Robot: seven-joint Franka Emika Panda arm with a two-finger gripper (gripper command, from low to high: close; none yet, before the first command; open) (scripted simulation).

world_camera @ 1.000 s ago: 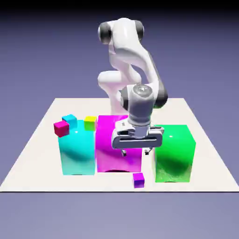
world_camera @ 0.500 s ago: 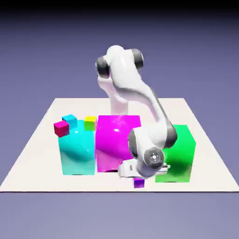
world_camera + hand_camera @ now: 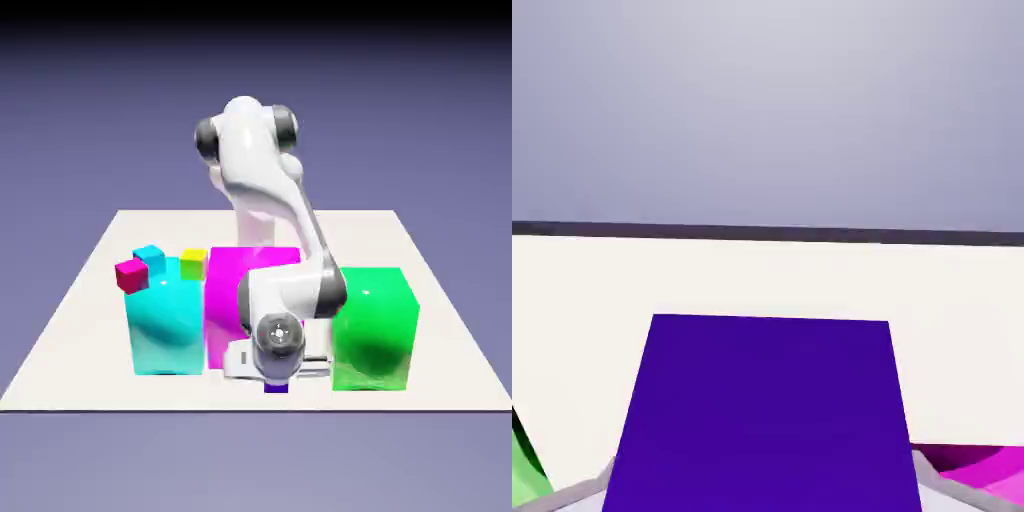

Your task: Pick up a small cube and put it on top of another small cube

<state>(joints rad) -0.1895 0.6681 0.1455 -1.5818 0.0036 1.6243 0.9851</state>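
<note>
The small purple cube fills the hand view's lower middle as a flat deep-violet face, while the exterior view gives only a sliver (the arm covers the rest) near the table's near edge, in front of the magenta block's right part. The gripper is closed on it, one finger either side.

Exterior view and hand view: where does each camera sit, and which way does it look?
Exterior: across the table, up high, facing the robot; white arm and gripper show.
Hand: on the hand, looking along the gripper past the small purple-violet cube to the table's edge; bits of fingers show.
Both share that cube, the big glossy green block and big magenta block.
</note>
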